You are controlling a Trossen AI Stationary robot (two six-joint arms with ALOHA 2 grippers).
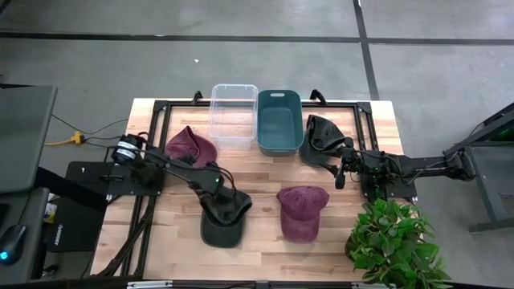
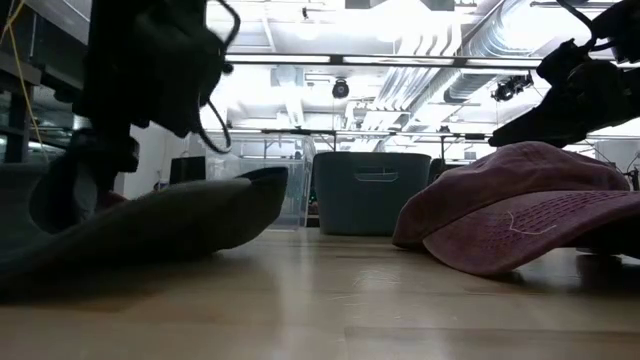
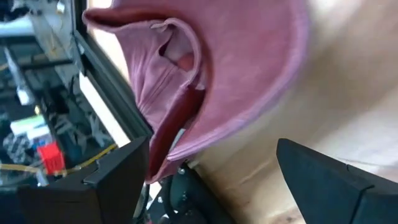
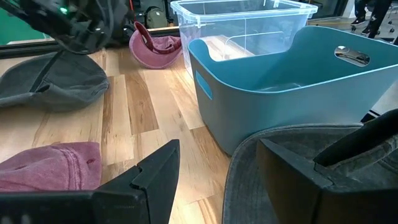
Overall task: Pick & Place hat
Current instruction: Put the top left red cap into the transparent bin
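Two maroon caps and two dark grey caps lie on the wooden table. One maroon cap (image 1: 191, 146) sits at the far left and also fills the left wrist view (image 3: 236, 68). The other maroon cap (image 1: 302, 212) lies in the middle (image 2: 520, 200). My left gripper (image 1: 218, 193) is open (image 3: 211, 142) and hangs over bare wood by the near edge of the far-left maroon cap. My right gripper (image 1: 341, 167) is open (image 4: 219, 142) at the near edge of the far dark cap (image 1: 321, 138). One of its fingers is over that cap (image 4: 273, 155) and the other is over bare wood. My left gripper stands above the wood at the far-left maroon cap's edge, and I cannot tell whether it touches the cap. My right gripper comes level from the table's right. One finger (image 4: 298, 168) lies over the far dark cap's edge (image 4: 249, 168), and I cannot tell whether it touches it.
A clear plastic bin (image 1: 234, 116) and a teal bin (image 1: 279, 120) stand side by side at the far edge. A potted plant (image 1: 393, 241) stands at the near right corner. Black frame rails (image 1: 161, 112) run along the left and far sides.
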